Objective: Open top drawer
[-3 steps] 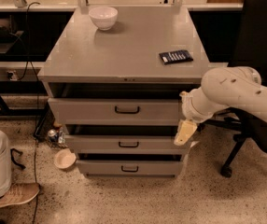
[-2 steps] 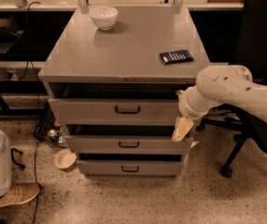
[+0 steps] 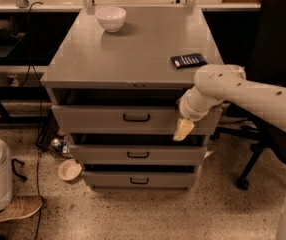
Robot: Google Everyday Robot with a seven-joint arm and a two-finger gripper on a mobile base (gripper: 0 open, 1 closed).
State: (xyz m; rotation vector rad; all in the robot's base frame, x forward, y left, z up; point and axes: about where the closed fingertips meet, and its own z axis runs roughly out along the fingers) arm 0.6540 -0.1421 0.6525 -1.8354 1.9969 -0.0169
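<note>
One end effector (image 3: 184, 129) has edged left across top drawer (image 3: 103, 118) front

Part of the right half of the top drawer (image 3: 113, 118) hidden behind the gripper (image 3: 184, 129) — arm (image 3: 253, 93) cut off at right.

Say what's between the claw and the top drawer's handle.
Camera view: only bare top drawer front separates its handle from the claw, near the front's right end.

No text can be read; pale marks on the black item (image 3: 189, 60) cannot be made out. The gripper (image 3: 183, 129) is seen before the right half of the top drawer (image 3: 98, 119).
</note>
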